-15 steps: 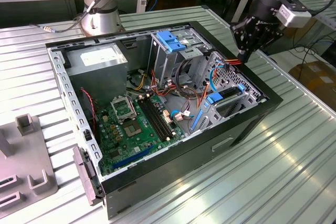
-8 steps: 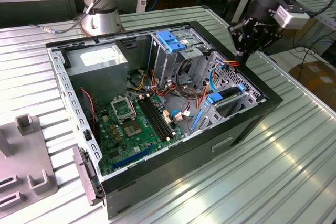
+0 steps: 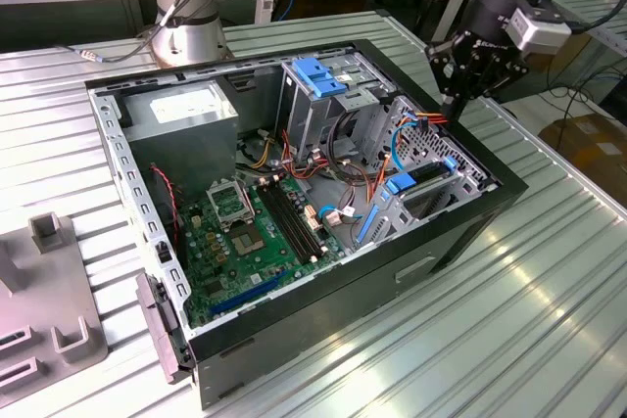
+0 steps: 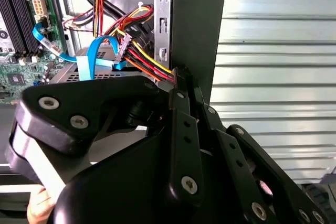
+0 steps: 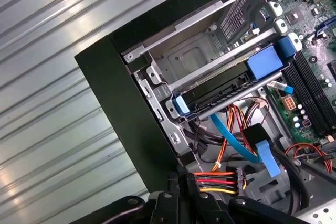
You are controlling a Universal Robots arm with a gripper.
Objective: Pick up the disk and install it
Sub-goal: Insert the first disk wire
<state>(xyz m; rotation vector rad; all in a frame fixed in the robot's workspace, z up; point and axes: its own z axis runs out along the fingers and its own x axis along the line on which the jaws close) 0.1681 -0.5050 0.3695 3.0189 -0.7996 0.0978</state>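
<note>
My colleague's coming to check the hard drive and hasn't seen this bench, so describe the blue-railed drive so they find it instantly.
Find the open black computer case on the slatted metal table. At its corner on the exterior view's right, the disk lies flat in a low metal bay. Unlike the blue bracket atop the tall cage, it sits low, a dark slab between blue rail ends.

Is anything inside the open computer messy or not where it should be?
Nothing looks broken, but the cables are messy. A bundle of red, orange and yellow power wires is held at the corner of the computer case, right in the gripper. A blue flat cable dangles near the disk, which sits in its bay.
</note>
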